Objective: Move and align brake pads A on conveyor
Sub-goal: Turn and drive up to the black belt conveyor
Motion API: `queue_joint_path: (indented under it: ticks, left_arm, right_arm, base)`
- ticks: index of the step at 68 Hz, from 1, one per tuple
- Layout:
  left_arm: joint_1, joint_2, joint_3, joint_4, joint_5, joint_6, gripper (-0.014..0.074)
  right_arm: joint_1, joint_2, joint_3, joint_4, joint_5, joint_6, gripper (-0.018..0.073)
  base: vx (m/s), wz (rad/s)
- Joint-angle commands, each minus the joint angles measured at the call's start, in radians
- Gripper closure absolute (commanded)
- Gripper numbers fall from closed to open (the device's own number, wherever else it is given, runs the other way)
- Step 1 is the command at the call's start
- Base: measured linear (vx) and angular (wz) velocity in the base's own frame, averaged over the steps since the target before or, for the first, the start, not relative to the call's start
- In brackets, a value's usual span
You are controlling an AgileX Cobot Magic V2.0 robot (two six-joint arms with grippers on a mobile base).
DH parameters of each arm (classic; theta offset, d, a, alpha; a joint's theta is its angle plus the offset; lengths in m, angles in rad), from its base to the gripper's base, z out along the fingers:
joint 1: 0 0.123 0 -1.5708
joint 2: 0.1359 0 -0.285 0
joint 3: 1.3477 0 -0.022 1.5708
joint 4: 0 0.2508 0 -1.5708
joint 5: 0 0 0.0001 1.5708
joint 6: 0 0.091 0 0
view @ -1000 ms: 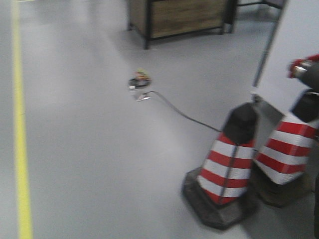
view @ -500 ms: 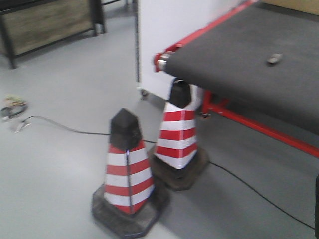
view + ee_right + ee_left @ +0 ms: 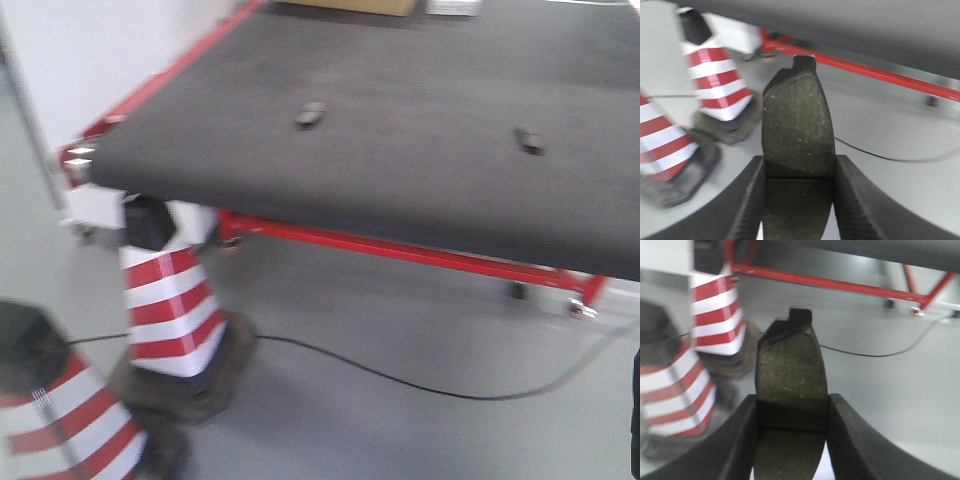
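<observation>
Left gripper [image 3: 792, 412] and right gripper [image 3: 799, 175] each clamp a brake pad [image 3: 790, 365] [image 3: 797, 120]; two more pads [image 3: 310, 114] [image 3: 529, 141] lie on the conveyor [image 3: 400, 180], which has swung into full view past the cones [image 3: 170, 310]; placing is probably near.

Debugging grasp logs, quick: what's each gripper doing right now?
Left gripper: closed on a brake pad, held across its middle.
Right gripper: closed on another brake pad, same grip.
</observation>
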State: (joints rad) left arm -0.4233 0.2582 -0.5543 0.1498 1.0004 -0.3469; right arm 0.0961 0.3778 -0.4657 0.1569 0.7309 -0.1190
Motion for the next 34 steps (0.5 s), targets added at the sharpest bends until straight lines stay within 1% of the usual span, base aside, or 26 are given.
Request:
queue_joint_path:
  ticks: [1, 18, 26, 34]
  left_arm:
    - [-0.004, 0.013, -0.026, 0.006, -0.084, -0.002, 0.0603]
    - [-0.004, 0.013, -0.026, 0.006, -0.084, -0.002, 0.0603]
    - [-0.004, 0.013, -0.026, 0.006, -0.084, -0.002, 0.0603]
    - [-0.004, 0.013, -0.026, 0.006, -0.084, -0.002, 0.0603]
  right_arm:
    - [-0.003, 0.007, -0.028, 0.005, -0.083, -0.011, 0.0564]
    - [-0.003, 0.007, -0.028, 0.005, -0.084, -0.011, 0.0564]
    - [-0.003, 0.007, -0.028, 0.005, -0.084, -0.011, 0.0564]
    - [-0.003, 0.007, -0.028, 0.005, -0.084, -0.011, 0.0564]
  base:
    - [0.11, -0.75]
    - [0.08, -0.65]
    - [0.02, -0.47]
    - [-0.01, -0.32]
